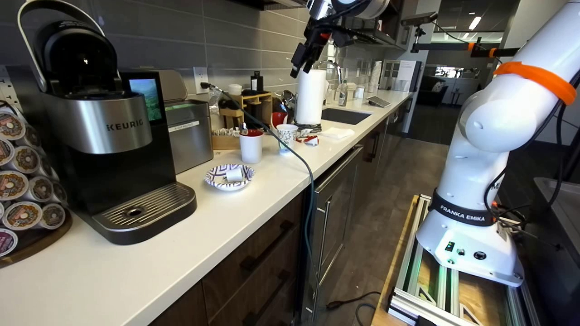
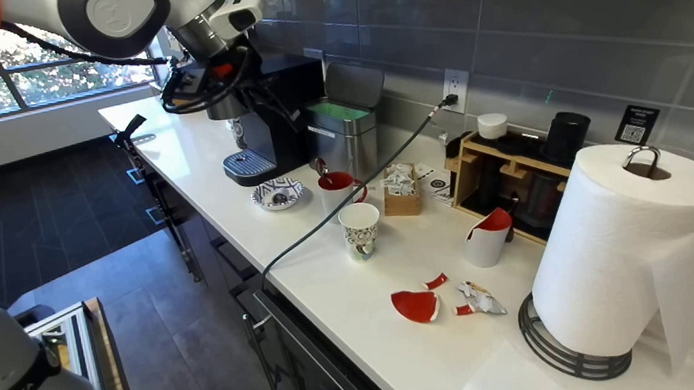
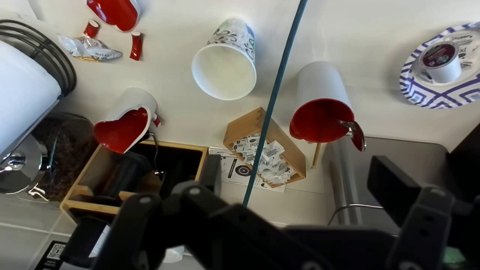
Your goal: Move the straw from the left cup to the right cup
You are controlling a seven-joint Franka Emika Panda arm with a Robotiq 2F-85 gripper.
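Pincer [image 3: 298,168] spread wide; no straw visible; wrist-view spoon [image 3: 356,135], right of centre, looks stiff, slick; I'd pinch its neck.

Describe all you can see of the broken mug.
The broken mug is white outside, glossy red inside, and looks ceramic. A large piece is missing from its rim, leaving a sloping edge. A red stub, probably the handle's remains, juts from its side. It stands upright on the counter, near the wooden rack; whether they touch is unclear.
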